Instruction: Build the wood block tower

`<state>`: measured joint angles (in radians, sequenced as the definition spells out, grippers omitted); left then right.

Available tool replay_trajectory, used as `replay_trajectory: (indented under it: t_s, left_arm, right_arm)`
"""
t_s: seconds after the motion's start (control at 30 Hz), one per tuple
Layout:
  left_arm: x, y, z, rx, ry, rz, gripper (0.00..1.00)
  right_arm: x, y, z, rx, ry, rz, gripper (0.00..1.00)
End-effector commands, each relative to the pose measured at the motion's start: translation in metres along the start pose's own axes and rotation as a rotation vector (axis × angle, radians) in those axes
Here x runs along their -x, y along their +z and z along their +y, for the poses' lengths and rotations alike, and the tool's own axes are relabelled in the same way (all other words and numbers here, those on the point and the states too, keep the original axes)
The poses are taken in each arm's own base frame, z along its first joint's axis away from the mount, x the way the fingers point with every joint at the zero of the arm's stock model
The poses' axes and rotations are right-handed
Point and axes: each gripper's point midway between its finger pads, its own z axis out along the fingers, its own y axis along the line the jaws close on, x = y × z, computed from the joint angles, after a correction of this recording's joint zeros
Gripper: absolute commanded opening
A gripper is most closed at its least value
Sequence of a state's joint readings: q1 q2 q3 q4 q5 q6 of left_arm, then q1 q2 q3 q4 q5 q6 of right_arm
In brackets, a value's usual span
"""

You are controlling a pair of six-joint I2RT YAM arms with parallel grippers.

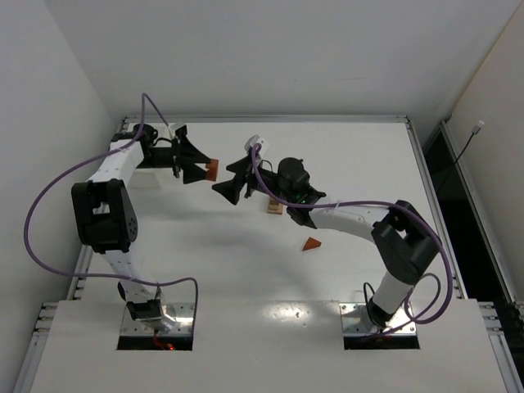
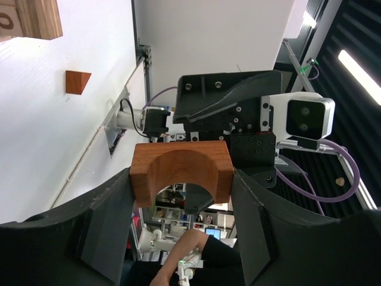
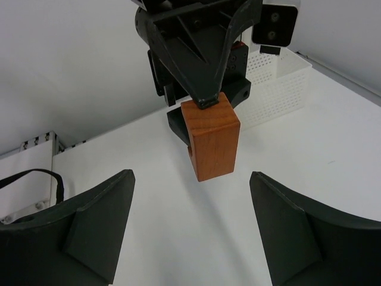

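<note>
My left gripper [image 1: 205, 170] is shut on a reddish-brown arch block [image 1: 213, 169] and holds it above the table; in the left wrist view the arch block [image 2: 181, 168] is clamped between both fingers. My right gripper [image 1: 230, 181] is open and empty, facing the arch block [image 3: 211, 138] from close by, its fingers [image 3: 98, 221] spread wide on either side. The wood block tower [image 1: 274, 207] is a short stack of tan blocks, partly hidden behind the right arm. Its corner shows in the left wrist view [image 2: 37, 18]. A reddish-brown triangular wedge [image 1: 311, 243] lies on the table alone.
A white perforated basket [image 3: 277, 83] stands behind the left gripper [image 3: 199, 53] near the back left corner. The wedge [image 2: 77, 81] also shows in the left wrist view. Purple cables loop off both arms. Metal rails edge the table.
</note>
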<state>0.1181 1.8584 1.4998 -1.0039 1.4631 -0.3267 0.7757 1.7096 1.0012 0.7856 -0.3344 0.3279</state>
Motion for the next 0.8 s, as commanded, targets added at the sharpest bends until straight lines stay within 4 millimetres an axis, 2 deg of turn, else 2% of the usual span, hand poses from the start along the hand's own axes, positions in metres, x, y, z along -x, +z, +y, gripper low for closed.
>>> replay_trajectory:
  t_s: [0.0, 0.13, 0.17, 0.27, 0.43, 0.5, 0.53, 0.63, 0.67, 0.7, 0.73, 0.77]
  left_arm:
    - [-0.018, -0.01, -0.046, -0.155, 0.043, 0.026, 0.0]
    - [-0.021, -0.01, -0.044, -0.155, 0.031, 0.026, 0.0]
    - [-0.024, -0.01, -0.045, -0.155, 0.032, 0.026, 0.0]
    - [-0.031, -0.007, -0.045, -0.155, 0.029, 0.037, 0.0]
    - [-0.039, -0.001, -0.047, -0.153, 0.001, 0.062, 0.0]
    - [-0.038, -0.001, -0.047, -0.153, 0.01, 0.062, 0.0]
    - [-0.038, -0.001, -0.049, -0.153, 0.01, 0.062, 0.0]
    - [-0.038, -0.001, -0.049, -0.153, 0.01, 0.062, 0.0]
    - [-0.038, -0.001, -0.049, -0.153, 0.01, 0.062, 0.0]
    - [-0.038, -0.001, -0.049, -0.153, 0.01, 0.062, 0.0]
    - [-0.038, -0.001, -0.049, -0.153, 0.01, 0.062, 0.0]
    - [-0.037, -0.001, -0.049, -0.153, 0.022, 0.062, 0.09]
  right_arm:
    - [0.042, 0.011, 0.014, 0.064, -0.035, -0.125, 0.75]
    - [0.048, 0.015, 0.015, 0.077, -0.053, -0.143, 0.75]
    - [0.043, 0.017, 0.015, 0.084, -0.05, -0.131, 0.75]
    - [0.044, 0.022, 0.014, 0.086, -0.054, -0.141, 0.75]
    - [0.056, 0.03, 0.014, 0.1, -0.065, -0.166, 0.75]
    - [0.053, 0.031, 0.015, 0.11, -0.067, -0.165, 0.7]
    - [0.053, 0.031, 0.017, 0.121, -0.068, -0.162, 0.6]
    - [0.048, 0.029, 0.019, 0.13, -0.055, -0.151, 0.38]
    - [0.042, 0.029, 0.026, 0.148, -0.05, -0.138, 0.11]
    - [0.042, 0.026, 0.027, 0.148, -0.049, -0.136, 0.0]
    - [0.041, 0.027, 0.032, 0.157, -0.038, -0.134, 0.0]
    - [0.042, 0.024, 0.033, 0.157, -0.038, -0.134, 0.0]
